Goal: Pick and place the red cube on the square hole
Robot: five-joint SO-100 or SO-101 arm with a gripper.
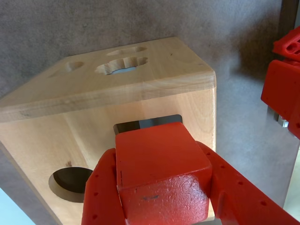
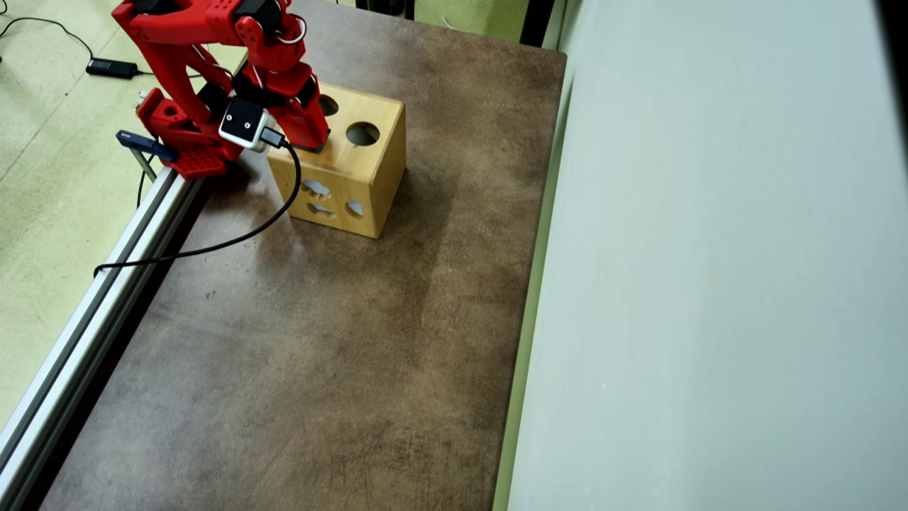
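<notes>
Item: red cube (image 1: 161, 173), which we log as pinched between the red fingers (image 1: 159, 206) on two opposite sides, held over the wooden box (image 1: 140, 79) on the bench (image 2: 319, 355). Square hole (image 1: 147, 123): only a dark sliver shows just beyond the cube's far edge in the wrist view. We judge the cube must shift slightly toward that edge, faces squared.

In the overhead view I see the box (image 2: 355, 170) on the table (image 2: 319, 369) near its far left corner, just right of the arm base (image 2: 181, 138), while in the wrist view the gripper (image 1: 161, 206) holds the cube (image 1: 161, 173) directly over the square hole (image 1: 140, 125), with a round hole (image 1: 70, 183) to its left.
</notes>
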